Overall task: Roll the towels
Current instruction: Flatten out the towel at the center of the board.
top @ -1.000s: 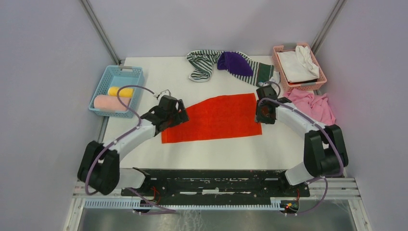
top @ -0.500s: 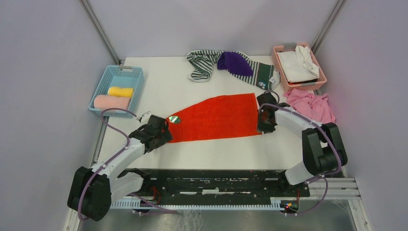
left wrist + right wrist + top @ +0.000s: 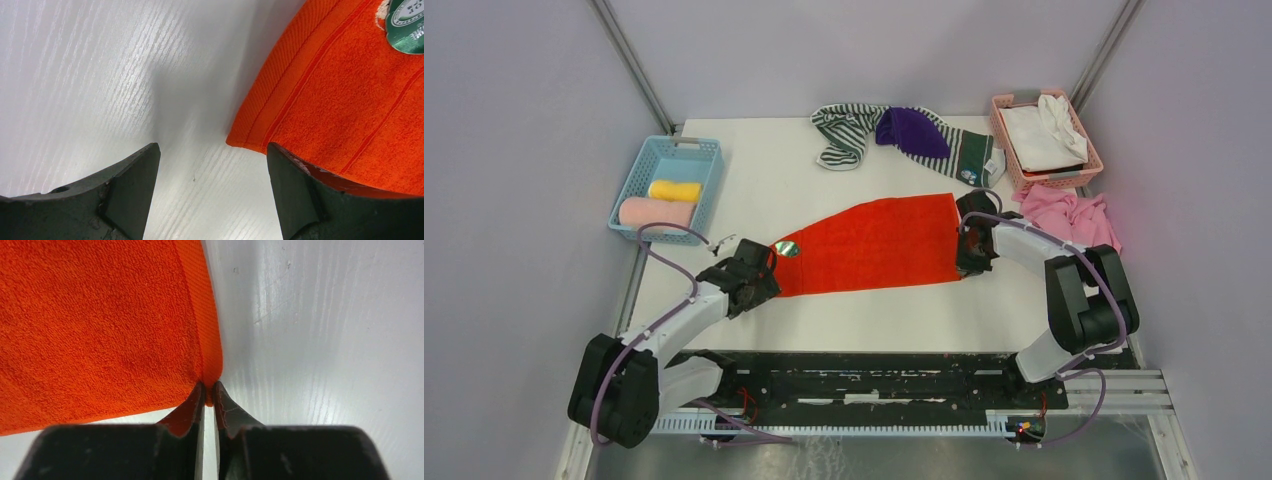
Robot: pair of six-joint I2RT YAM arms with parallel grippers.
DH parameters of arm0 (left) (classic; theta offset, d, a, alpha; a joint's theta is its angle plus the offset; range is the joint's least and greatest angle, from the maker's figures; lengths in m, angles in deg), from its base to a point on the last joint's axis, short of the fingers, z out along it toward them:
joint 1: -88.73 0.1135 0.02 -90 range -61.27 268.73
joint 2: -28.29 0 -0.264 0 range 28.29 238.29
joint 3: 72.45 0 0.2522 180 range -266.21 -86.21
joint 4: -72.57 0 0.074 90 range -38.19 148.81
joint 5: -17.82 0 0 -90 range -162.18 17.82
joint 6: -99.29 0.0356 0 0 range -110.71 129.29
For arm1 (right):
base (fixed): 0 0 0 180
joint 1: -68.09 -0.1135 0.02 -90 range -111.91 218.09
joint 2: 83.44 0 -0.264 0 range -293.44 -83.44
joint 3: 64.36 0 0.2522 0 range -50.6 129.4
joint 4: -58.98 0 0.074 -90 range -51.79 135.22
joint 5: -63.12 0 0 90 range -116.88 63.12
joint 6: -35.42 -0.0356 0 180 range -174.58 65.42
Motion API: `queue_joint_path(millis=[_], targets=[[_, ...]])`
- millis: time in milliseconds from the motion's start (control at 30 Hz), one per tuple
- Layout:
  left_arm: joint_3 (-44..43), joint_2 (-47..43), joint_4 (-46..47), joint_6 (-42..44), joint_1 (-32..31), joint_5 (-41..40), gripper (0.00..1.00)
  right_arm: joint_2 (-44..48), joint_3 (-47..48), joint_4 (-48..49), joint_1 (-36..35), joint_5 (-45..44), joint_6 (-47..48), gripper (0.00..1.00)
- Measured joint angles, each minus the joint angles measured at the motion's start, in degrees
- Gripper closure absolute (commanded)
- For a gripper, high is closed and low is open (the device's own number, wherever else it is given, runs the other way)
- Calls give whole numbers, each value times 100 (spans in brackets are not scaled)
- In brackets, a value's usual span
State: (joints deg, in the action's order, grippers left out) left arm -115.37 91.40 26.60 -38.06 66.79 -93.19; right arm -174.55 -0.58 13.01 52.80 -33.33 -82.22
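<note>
An orange-red towel (image 3: 874, 245) lies spread flat in the middle of the table, narrowing to the left, with a round green tag (image 3: 786, 248) near that end. My left gripper (image 3: 759, 275) is open at the towel's near left corner; in the left wrist view that corner (image 3: 240, 142) sits between the fingers, untouched. My right gripper (image 3: 969, 258) is at the near right corner, and in the right wrist view its jaws (image 3: 210, 390) are pinched shut on the towel's hem (image 3: 212, 360). Striped (image 3: 844, 135), purple (image 3: 911, 130) and pink (image 3: 1074, 220) towels lie loose.
A blue basket (image 3: 686, 150) at the left holds a yellow roll (image 3: 674, 190) and a pink roll (image 3: 656, 213). A pink basket (image 3: 1089, 150) at the back right holds white cloths. A green-and-white striped cloth (image 3: 972, 155) lies beside the purple one.
My left arm drew back from the towel's far left edge to its near left corner. My right gripper closed on the near right corner.
</note>
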Motion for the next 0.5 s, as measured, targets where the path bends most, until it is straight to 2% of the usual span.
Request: queue_joint_path(millis=[100, 233, 433, 500], targets=[[-17, 107, -20, 0, 0, 0, 23, -7, 7, 4, 4, 20, -15, 97], [-57, 313, -28, 0, 0, -7, 31, 2, 7, 4, 4, 22, -9, 98], [-227, 529, -31, 4, 0, -57, 35, 9, 0, 13, 15, 52, 9, 99], [-313, 592, -7, 4, 0, -50, 40, 9, -2, 17, 20, 74, 17, 99]])
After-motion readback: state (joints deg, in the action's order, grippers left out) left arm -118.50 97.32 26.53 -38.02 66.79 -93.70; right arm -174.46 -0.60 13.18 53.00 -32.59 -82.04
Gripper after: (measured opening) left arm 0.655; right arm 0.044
